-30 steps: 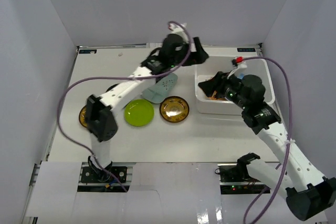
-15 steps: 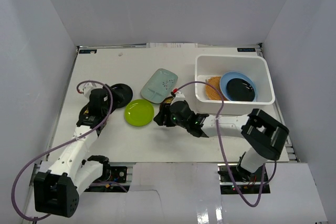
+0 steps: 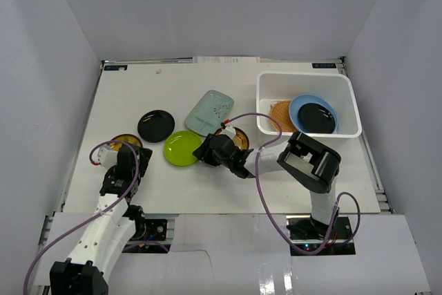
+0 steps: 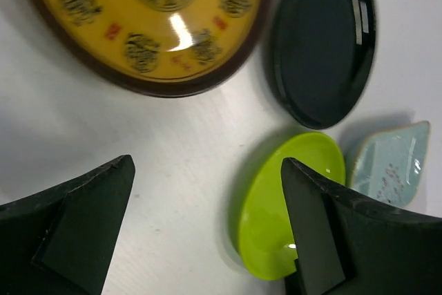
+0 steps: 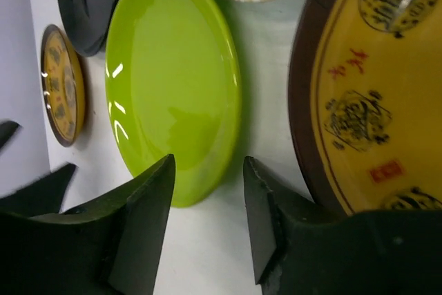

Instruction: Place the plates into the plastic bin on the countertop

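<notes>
The white plastic bin (image 3: 307, 131) stands at the right and holds the woven tan plate (image 3: 279, 114) and the light-blue plate (image 3: 298, 107) with a black dish in it. On the countertop (image 3: 138, 94) lie the glossy black plate (image 3: 155, 126), lime-green plate (image 3: 181, 148), grey-green rectangular plate (image 3: 210, 111) and two gold-centred plates (image 3: 235, 137) (image 3: 125, 141). My right gripper (image 3: 205, 151) (image 5: 207, 174) is closing, low beside the green plate's (image 5: 173, 81) right rim, with the gold plate (image 5: 373, 88) on its other side. My left gripper (image 3: 124, 162) (image 4: 207, 233) is open and empty near the left gold plate (image 4: 159, 18).
Grey-white walls enclose the table on three sides. The left wrist view also shows the black plate (image 4: 321, 39), green plate (image 4: 283, 205) and grey-green plate (image 4: 390, 160). Purple cables loop from both arms over the near part of the table.
Both arms left the bin area and came down to the table. Over the last half second my left arm drew back, uncovering the black plate, and my right gripper moved left to the green plate.
</notes>
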Action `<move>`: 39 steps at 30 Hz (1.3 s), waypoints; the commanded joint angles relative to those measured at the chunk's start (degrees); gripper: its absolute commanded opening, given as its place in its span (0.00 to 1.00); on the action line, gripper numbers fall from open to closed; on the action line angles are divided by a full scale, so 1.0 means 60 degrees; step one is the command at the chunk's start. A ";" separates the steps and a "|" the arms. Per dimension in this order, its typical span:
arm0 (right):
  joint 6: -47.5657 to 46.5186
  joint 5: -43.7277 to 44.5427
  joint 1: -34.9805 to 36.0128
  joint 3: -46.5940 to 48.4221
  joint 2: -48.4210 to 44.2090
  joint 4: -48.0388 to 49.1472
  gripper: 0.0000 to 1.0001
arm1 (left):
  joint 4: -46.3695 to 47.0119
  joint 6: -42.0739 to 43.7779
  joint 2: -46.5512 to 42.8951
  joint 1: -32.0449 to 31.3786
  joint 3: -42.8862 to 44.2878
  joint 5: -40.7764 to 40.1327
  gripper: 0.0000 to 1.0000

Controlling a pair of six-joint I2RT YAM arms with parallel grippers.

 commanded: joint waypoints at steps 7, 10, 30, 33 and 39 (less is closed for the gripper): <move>0.0605 0.0152 -0.0007 -0.0232 0.0432 0.0998 0.08 | -0.1572 -0.1943 -0.0460 0.0230 -0.0414 -0.1779 0.98; 0.0034 -0.0287 0.0124 -0.0966 -0.0489 0.1509 0.08 | -0.1456 -0.2162 -0.0240 0.0361 -0.0487 -0.2175 0.98; -0.6309 -0.0071 -0.5214 -0.0191 -0.8708 -0.3804 0.08 | 0.1473 -0.1431 0.2088 0.1519 -0.0897 -0.1913 0.54; -0.6398 -0.0199 -0.7180 -0.0542 -0.8900 -0.4378 0.08 | 0.2059 -0.0919 0.2441 0.1534 -0.0853 -0.1679 0.27; -0.5710 -0.2834 -0.9895 -0.0733 -0.7628 -0.4481 0.08 | 0.1022 0.0195 0.2559 0.1534 0.0185 -0.1341 0.00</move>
